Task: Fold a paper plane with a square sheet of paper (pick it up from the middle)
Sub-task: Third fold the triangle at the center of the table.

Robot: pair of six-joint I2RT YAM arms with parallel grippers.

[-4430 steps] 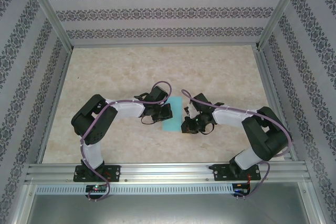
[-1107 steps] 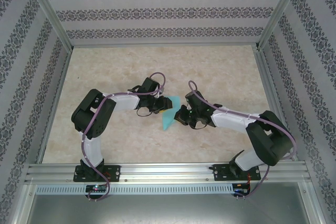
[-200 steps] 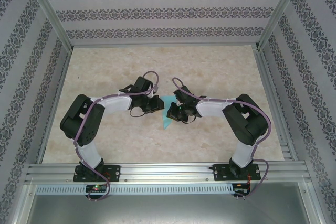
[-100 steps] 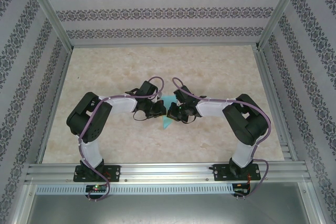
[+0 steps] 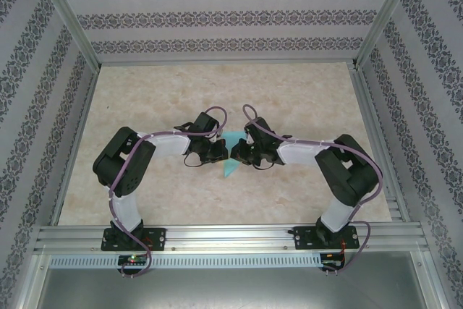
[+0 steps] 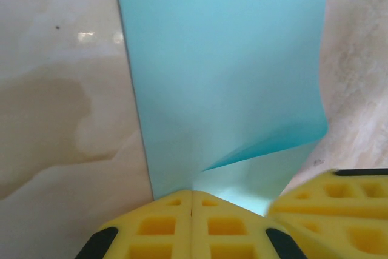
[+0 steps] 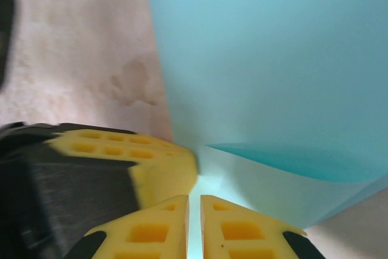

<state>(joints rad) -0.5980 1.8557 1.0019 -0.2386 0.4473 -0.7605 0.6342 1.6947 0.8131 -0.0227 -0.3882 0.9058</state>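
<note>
Pinching the folded turquoise paper [image 5: 230,167] at mid-table [image 5: 289,99], the left gripper [image 6: 191,197] is clamped on one edge. Just beside it, the right gripper [image 7: 194,201] straddles the paper, pads a slit apart, grip unclear.

No legible writing

No text, label, brand, number or sign can be read. The square sheet of paper [image 6: 224,59] is seen as plain, unmarked turquoise, and the walls [image 5: 217,16] are covered with an ornamental pattern, not lettering.
</note>
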